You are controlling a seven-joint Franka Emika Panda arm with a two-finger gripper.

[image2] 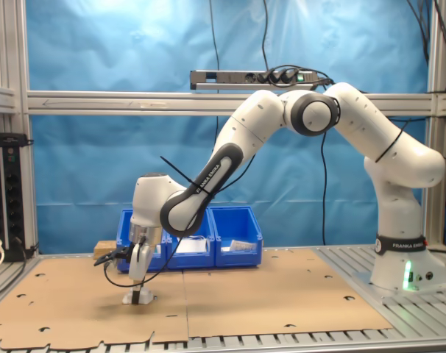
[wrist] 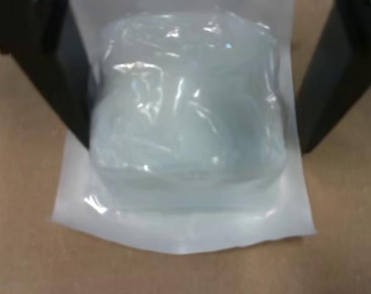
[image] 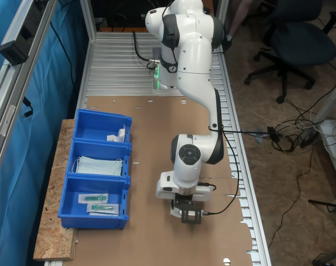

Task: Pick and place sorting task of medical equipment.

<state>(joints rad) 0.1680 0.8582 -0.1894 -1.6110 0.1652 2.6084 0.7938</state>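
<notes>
The medical equipment, a square white packet (wrist: 185, 208) with a padded pad under clear wrap, lies on the brown cardboard table top. In the wrist view my two black fingers (wrist: 57, 79) stand open on either side of it, not yet squeezing the pad. My gripper (wrist: 194, 144) is open around it. In the first exterior view the gripper (image: 191, 217) points straight down near the table's front edge. In the second exterior view it (image2: 137, 298) touches the table, with the packet's white edge (image2: 146, 298) showing beside the fingers.
Three blue bins (image: 75, 145) stand in a row at the first exterior view's left: one with small white packets (image: 117, 136), one with pale blue masks (image: 98, 165), one with clear packets with green parts (image: 96, 198). The arm's base (image: 165, 77) stands at the back.
</notes>
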